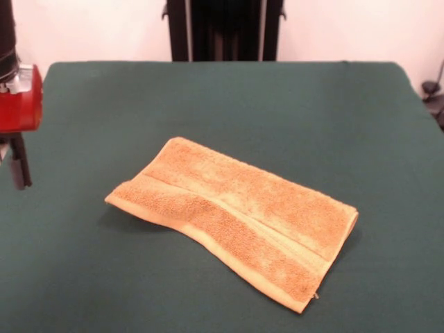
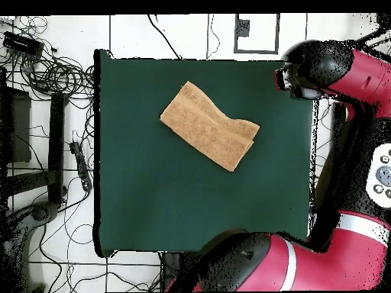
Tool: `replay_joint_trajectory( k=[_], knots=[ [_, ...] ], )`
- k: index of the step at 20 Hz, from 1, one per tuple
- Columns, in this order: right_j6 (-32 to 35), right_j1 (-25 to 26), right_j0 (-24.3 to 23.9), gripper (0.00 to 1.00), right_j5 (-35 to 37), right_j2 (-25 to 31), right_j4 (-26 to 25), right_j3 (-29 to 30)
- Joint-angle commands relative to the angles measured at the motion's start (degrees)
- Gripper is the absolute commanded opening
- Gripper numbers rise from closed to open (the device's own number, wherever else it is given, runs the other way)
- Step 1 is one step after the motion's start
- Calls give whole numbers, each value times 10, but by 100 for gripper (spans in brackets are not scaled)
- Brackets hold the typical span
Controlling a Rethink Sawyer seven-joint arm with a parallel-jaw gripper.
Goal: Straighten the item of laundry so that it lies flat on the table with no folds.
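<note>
The towel (image 1: 232, 218) lay folded on the table (image 1: 388, 125) — soft, light; I judged its four-o'clock corner best. My gripper (image 1: 17, 163) — jaw state unclear.

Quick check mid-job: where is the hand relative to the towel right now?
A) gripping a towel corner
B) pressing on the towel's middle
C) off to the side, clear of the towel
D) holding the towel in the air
C: the hand hangs near the table's edge, well apart from the folded towel, which lies untouched.
</note>
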Motion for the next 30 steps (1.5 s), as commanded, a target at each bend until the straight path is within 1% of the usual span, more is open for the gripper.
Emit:
replay_joint_trajectory(
  k=[1, 4, 16, 26, 30],
  knots=[
    [186, 9, 32, 100, -5, -2, 18, 113],
    [187, 8, 32, 100, -7, -1, 18, 118],
    [194, 15, 39, 100, 11, -4, 23, 103],
    [213, 15, 51, 100, 10, -9, 26, 106],
    [231, 15, 55, 100, 7, -9, 34, 110]
  ],
)
